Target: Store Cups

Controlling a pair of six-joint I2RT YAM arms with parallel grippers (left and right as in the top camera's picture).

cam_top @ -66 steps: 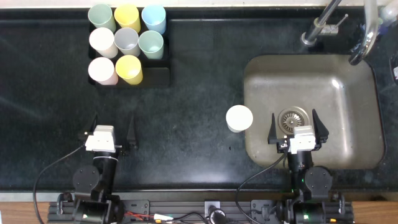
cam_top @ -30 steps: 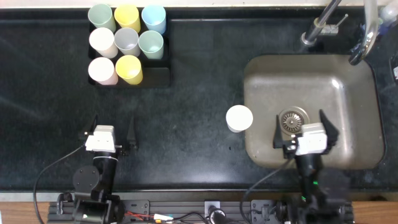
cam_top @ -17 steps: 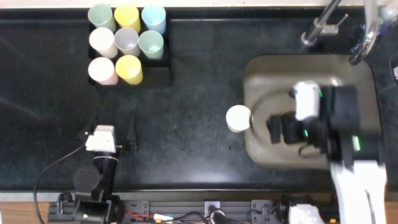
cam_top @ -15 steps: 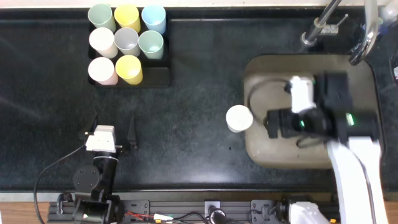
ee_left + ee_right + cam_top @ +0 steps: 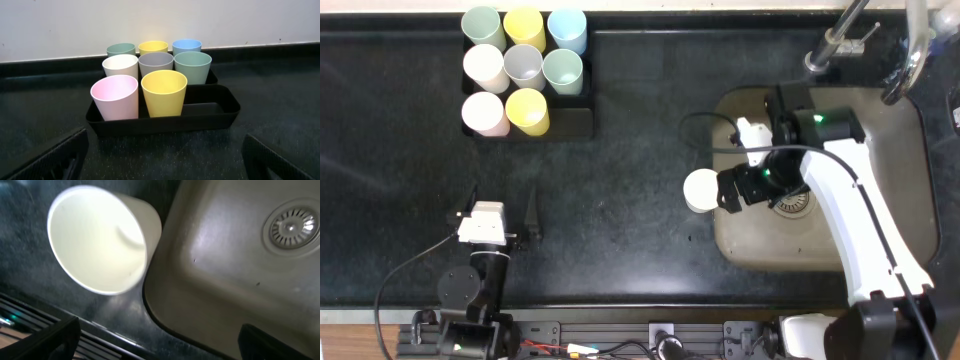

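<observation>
A white cup stands upright on the dark counter, right against the sink's left rim; the right wrist view looks down into this white cup. My right gripper hovers just beside it over the sink edge, open, with nothing between its fingers. A black tray at the back left holds several pastel cups, with one front corner slot bare. My left gripper rests open near the front left, facing the black tray and its pastel cups.
The steel sink with its drain takes up the right side. A faucet stands behind it. Bare dark counter lies between tray and sink.
My right arm has risen from its rest by the front edge, swung out over the sink and brought its gripper down beside the white cup. The left arm and cups stayed put.
</observation>
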